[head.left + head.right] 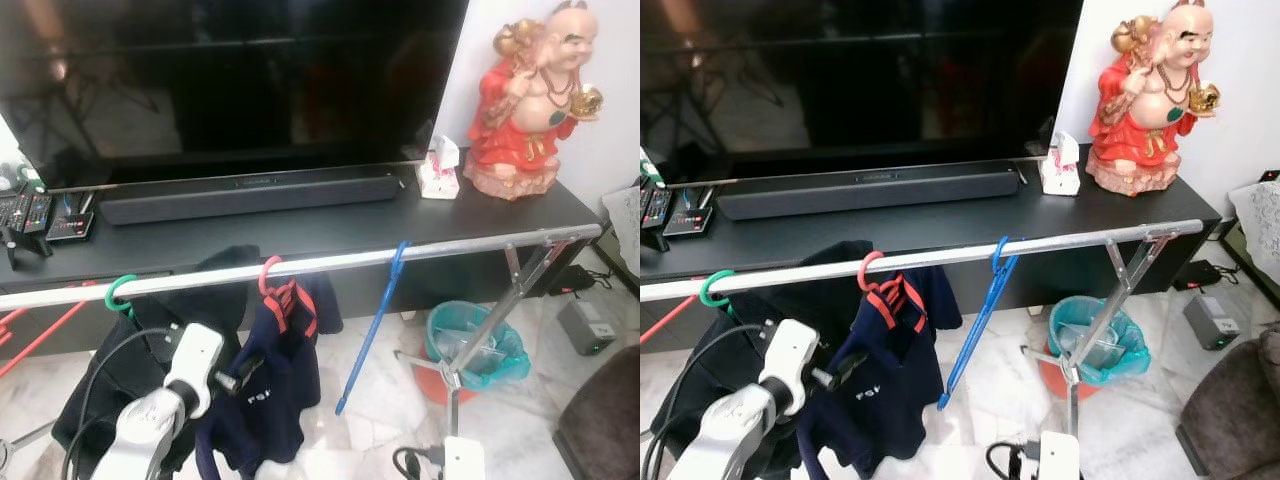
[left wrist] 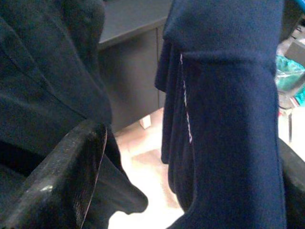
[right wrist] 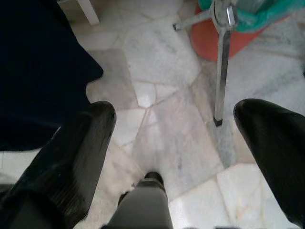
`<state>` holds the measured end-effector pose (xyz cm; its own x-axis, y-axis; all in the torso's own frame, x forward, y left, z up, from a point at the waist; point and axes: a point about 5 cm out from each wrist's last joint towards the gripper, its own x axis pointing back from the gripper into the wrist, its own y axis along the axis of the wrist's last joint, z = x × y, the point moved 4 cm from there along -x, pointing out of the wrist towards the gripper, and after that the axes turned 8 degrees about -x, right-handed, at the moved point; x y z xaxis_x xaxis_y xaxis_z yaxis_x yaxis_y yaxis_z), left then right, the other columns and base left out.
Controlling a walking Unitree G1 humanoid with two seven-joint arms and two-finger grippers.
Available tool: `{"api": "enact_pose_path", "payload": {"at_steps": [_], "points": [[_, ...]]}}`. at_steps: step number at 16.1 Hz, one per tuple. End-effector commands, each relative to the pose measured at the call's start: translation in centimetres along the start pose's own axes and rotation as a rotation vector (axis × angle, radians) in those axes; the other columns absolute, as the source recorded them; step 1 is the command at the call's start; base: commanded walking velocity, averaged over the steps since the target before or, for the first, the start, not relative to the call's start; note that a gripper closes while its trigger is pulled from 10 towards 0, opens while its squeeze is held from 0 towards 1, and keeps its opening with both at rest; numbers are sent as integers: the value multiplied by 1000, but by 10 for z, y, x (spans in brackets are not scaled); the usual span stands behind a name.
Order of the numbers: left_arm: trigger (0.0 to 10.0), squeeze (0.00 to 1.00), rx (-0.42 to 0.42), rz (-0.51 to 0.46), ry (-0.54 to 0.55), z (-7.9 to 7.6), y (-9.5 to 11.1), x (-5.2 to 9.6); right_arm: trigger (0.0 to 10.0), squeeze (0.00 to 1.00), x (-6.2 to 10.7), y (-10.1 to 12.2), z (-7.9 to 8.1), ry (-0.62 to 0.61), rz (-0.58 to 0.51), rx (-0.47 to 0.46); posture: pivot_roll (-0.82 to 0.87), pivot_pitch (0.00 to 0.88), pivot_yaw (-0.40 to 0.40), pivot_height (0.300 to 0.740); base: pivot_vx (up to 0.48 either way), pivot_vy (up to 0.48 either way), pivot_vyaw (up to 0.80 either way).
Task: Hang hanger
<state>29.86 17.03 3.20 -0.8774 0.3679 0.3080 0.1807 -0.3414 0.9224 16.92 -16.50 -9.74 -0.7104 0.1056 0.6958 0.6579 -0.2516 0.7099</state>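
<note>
A silver rail [image 1: 330, 262] runs across in front of the TV bench. A bare blue hanger [image 1: 375, 318] hangs from the rail by its hook, tilted down to the left. A red hanger [image 1: 271, 279] carries a navy garment [image 1: 265, 400], and a green hook [image 1: 118, 292] holds a black garment [image 1: 110, 380]. My left gripper [image 1: 251, 367] is low at the navy garment, open. In the left wrist view its finger [image 2: 62, 181] is beside the navy cloth [image 2: 228, 119]. My right gripper [image 3: 174, 143] hangs open over the marble floor.
Behind the rail stand a TV [image 1: 230, 80], a soundbar [image 1: 250, 195], a tissue box [image 1: 438, 170] and a red statue [image 1: 525, 100]. A teal bin [image 1: 475, 345] sits behind the rack's leg [image 1: 495, 320]. A dark seat [image 1: 605, 420] is at lower right.
</note>
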Motion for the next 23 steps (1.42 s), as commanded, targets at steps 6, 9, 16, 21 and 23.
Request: {"api": "enact_pose_path", "payload": {"at_steps": [6, 9, 16, 21, 23], "points": [[549, 0, -44, -6, 18, 13, 10, -30, 10000, 0, -19, 1, 15, 3, 71, 1, -42, 1, -21, 740, 0, 0, 0], [0, 0, -58, 10, 22, 12, 2, -31, 10000, 0, -29, -3, -3, -19, 148, 4, -47, 3, -21, 740, 0, 0, 0], [0, 0, -78, 18, -1, 11, -5, -28, 10000, 0, -37, 8, -22, -36, 178, 2, -46, 8, -19, 740, 0, 0, 0], [0, 0, -91, 9, 10, 12, -6, -25, 10000, 0, -34, -2, -28, -41, 201, 0, -42, 8, -15, 740, 0, 0, 0], [0, 0, -61, -26, 61, 17, -3, -21, 10000, 0, -33, -4, -31, -44, 211, 0, -39, 7, -15, 740, 0, 0, 0]]}}
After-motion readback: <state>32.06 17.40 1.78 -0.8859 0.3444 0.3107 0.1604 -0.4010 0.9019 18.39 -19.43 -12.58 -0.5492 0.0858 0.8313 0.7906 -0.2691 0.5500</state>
